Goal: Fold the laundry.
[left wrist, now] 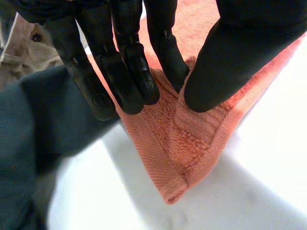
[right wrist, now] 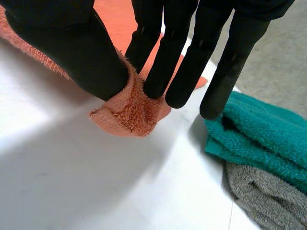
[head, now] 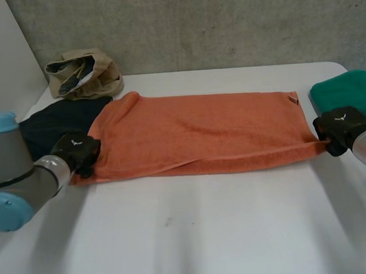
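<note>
Orange towel [head: 198, 133] spread flat across the far half of the white table [head: 195, 235]. Near-left corner pinched between thumb and fingers of the left hand [head: 77, 153]; near-right corner bunched in the same pinch by the right hand [head: 341, 127]. Touching the left end, a dark garment [head: 48, 123]; at the far-left corner, a tan garment [head: 83, 73]. At the right edge, a green towel [head: 348, 89] atop a grey towel [right wrist: 268, 201].

Spread towel [head: 201, 133] lies flat mid-table [head: 195, 229]. Left hand [head: 77, 153] at towel's near left corner, right hand [head: 341, 127] at near right corner. Flat garment [head: 51, 123] just left of towel; crumpled garment [head: 83, 73] behind-left; folded towel [head: 348, 89] right.
</note>
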{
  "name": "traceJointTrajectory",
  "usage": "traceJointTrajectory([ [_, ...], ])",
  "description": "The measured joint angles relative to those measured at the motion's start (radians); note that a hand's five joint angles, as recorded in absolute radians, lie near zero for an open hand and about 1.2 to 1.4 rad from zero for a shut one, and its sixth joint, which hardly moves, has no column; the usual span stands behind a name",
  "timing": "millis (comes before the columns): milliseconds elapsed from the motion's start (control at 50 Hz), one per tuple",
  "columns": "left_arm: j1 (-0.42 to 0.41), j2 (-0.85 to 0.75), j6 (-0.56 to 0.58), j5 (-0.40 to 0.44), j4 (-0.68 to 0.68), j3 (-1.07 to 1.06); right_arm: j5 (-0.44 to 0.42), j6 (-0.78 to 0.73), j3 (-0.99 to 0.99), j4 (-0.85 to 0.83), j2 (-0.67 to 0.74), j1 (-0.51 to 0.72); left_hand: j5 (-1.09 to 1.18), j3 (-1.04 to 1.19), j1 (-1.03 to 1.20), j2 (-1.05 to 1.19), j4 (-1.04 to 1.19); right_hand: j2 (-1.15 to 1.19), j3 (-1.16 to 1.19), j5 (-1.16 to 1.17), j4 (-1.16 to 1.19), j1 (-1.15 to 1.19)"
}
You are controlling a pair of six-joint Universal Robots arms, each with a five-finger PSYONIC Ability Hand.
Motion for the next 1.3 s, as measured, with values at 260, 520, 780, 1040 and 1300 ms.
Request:
traceJointTrajectory([
  [260,-0.006,0.329,0.323,-0.178,-0.362,-0.252,0.049,-0.404,0.086,0.548,-0.193,-0.085,0.000,0.000,0.000,0.001,0.000,0.000,0.000,0.000,0.000,0.000],
  [520,-0.104,0.242,0.383,-0.195,-0.267,-0.109,0.046,-0.373,0.007,0.392,-0.103,-0.095,0.000,0.001,0.000,0.002,0.001,0.000,0.000,0.000,0.000,0.000],
  [780,-0.179,-0.252,0.306,-0.273,-0.150,0.536,0.113,-0.148,-0.346,0.022,0.233,0.016,0.000,0.002,0.000,0.003,0.004,-0.045,-0.048,-0.034,-0.049,-0.010],
  [1040,-0.191,-0.304,0.309,-0.190,-0.142,0.602,0.154,-0.144,-0.497,-0.025,0.380,0.064,-0.930,-0.980,-0.967,-0.987,-0.995,-0.975,-0.982,-0.960,-0.987,-0.877],
  [1300,-0.157,-0.194,0.320,-0.103,-0.069,0.408,0.062,0.020,-0.521,0.057,0.339,0.058,-0.930,-0.980,-0.967,-0.989,-0.995,-0.975,-0.982,-0.960,-0.987,-0.876],
])
